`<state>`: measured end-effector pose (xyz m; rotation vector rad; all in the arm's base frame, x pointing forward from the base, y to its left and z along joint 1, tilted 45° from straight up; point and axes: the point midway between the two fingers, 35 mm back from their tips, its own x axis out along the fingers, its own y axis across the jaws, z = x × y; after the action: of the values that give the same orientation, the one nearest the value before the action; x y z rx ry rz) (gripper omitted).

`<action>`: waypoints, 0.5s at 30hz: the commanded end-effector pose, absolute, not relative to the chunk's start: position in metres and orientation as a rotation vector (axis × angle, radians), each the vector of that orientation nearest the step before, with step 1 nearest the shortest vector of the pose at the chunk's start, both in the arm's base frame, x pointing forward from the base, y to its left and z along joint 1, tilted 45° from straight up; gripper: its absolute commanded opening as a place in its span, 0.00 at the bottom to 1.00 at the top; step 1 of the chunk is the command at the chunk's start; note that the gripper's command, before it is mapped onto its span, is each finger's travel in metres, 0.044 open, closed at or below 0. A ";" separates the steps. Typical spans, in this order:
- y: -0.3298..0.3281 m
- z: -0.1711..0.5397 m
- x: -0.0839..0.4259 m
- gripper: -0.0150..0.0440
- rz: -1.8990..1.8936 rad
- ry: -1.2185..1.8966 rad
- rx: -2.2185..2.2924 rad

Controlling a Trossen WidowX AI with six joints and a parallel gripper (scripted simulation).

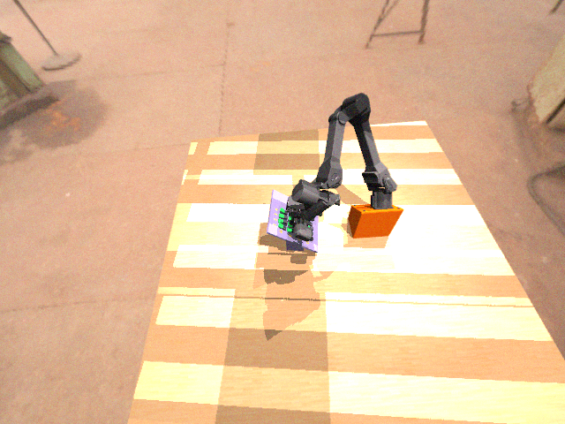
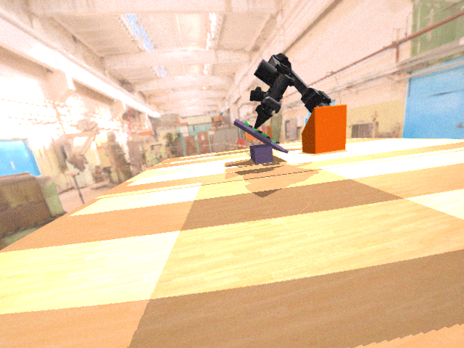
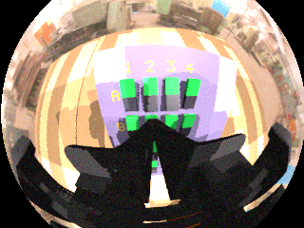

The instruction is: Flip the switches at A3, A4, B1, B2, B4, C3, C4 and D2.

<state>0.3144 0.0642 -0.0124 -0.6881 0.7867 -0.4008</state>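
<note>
Purple switch panel [image 1: 277, 200] [image 2: 243, 127] [image 3: 138, 54] sits tilted on a small block [image 2: 261, 154] on the desk [image 1: 274, 383] [image 2: 262, 262], in front of the orange base [image 1: 374, 223] [image 2: 330, 129]. Tool [image 1: 303, 231] [image 2: 256, 127] [image 3: 152, 122] shut, nothing between its fingers. It points down at the panel, tips at or just above the face; contact cannot be told. Wrist view: row A shows beyond the tips; row B partly hidden behind them.
</note>
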 end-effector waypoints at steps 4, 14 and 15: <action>0.064 -0.014 0.315 0.25 -0.395 0.792 -0.690; 0.091 0.006 0.284 0.25 -0.388 0.782 -0.688; 0.096 0.012 0.277 0.25 -0.385 0.776 -0.690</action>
<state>0.2919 0.0793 -0.0047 -0.6953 0.8047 -0.3931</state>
